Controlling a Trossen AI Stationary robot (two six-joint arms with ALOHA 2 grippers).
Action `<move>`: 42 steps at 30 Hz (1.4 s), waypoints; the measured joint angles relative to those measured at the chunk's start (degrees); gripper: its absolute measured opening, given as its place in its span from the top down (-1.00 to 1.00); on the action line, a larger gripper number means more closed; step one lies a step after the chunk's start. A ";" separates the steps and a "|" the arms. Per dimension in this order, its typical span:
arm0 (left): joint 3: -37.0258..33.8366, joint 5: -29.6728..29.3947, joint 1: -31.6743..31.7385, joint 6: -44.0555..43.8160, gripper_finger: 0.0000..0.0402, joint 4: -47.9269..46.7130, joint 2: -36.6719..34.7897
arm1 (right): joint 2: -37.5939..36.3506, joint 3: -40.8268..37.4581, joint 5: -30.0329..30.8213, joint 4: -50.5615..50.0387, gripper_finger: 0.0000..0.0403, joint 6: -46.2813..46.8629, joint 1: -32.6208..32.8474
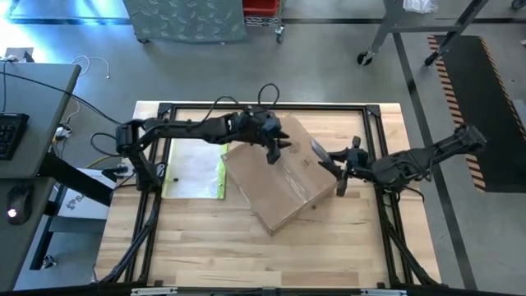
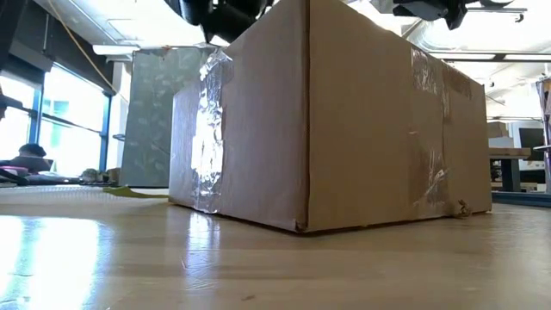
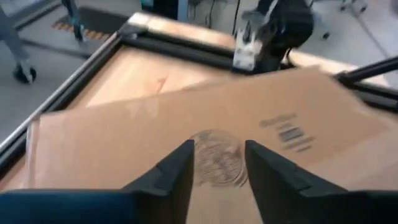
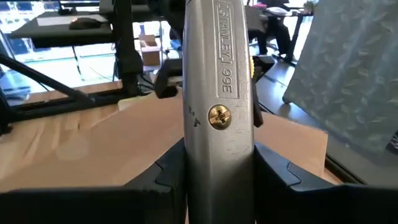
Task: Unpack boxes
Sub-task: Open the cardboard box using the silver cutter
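Your right gripper [image 4: 217, 168] clamps a silver utility knife [image 4: 217, 81], blade over the box's [image 1: 279, 185] right edge. Left gripper [image 3: 216, 165], fingers apart and empty, hovers over the box top. The box sits mid-table [image 1: 205, 247], beside a clear sleeve [image 1: 193, 177].

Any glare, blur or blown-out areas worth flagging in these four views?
Low view: windows and ceiling blown out, glare on the box's tape. Left wrist view: soft, the box's printed label smeared. Right wrist view: the knife is sharp, filling the centre. High view: floor blown out at the top left corner.

Matt brown cardboard carton [image 1: 279, 181] with glossy clear tape [image 2: 209, 129], smooth silvery metal knife [image 4: 217, 93], pale wood table [image 1: 214, 247].
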 joint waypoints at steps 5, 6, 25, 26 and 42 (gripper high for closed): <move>0.09 -7.42 3.07 -1.67 0.66 -6.26 -0.28 | 2.71 0.00 2.42 -0.31 0.48 3.73 -0.04; 0.09 -8.88 3.81 -2.72 0.70 -8.49 -0.50 | 2.73 0.00 3.02 -0.46 0.48 5.81 -0.23; 0.14 -6.84 7.36 -3.06 1.00 -13.14 -10.94 | -5.98 0.00 -1.67 -10.97 0.48 7.32 -1.03; 0.14 -3.13 6.70 -3.06 1.00 -10.70 -10.18 | -5.62 0.00 -2.15 -10.69 0.48 6.81 -1.14; 0.20 4.28 11.48 -3.14 1.00 -5.82 2.10 | -0.51 0.00 -6.54 -3.49 0.48 4.88 -0.90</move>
